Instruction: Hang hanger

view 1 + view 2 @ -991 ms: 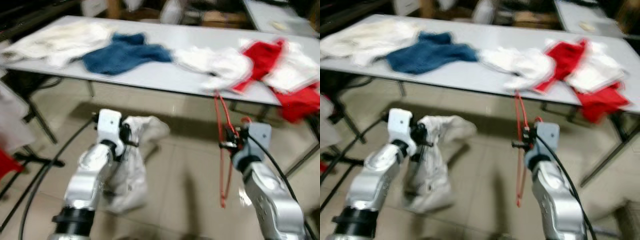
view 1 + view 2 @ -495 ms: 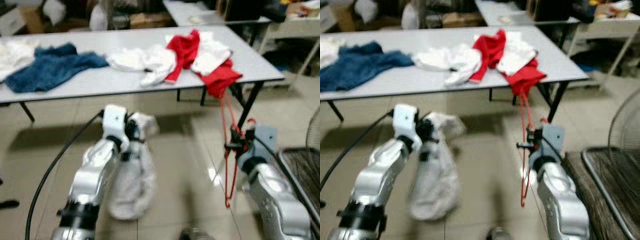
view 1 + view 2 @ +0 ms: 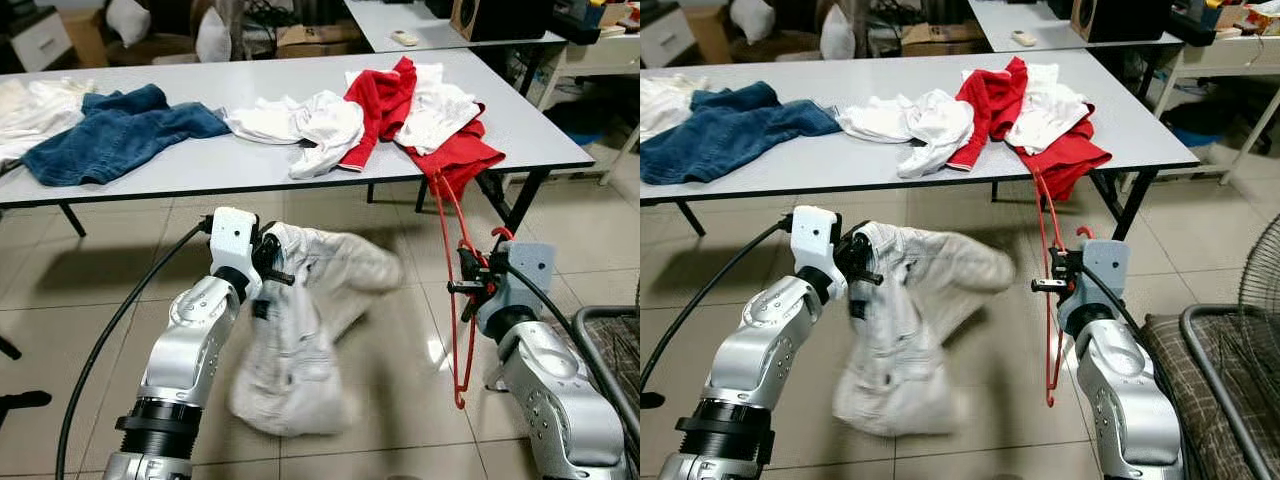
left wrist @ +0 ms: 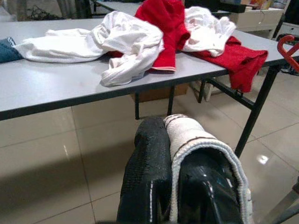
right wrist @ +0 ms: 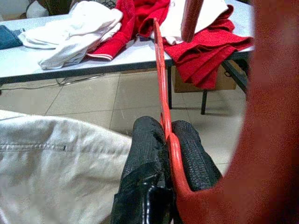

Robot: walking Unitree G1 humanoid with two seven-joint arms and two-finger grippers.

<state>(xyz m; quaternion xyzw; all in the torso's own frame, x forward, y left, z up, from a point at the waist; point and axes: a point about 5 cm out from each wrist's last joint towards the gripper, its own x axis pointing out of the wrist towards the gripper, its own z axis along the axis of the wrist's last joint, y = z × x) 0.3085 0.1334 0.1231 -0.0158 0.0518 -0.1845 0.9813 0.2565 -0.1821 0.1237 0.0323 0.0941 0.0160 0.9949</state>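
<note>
My left gripper (image 3: pixel 268 268) fingers clenched on white garment (image 3: pixel 300 350); my right gripper (image 3: pixel 468 288) fingers grasping red hanger (image 3: pixel 465 330). Bench (image 3: pixel 250 165) at 12 o'clock, strewn clothes.

Head stereo pair: high, facing forward and down toward the grey table (image 3: pixel 250 160); both eyes share table, tiled floor and both arms. Left wrist view: low, close, looking along its fingers (image 4: pixel 149 186) at the table's underside edge. Right wrist view: low, close, facing the same table.
</note>
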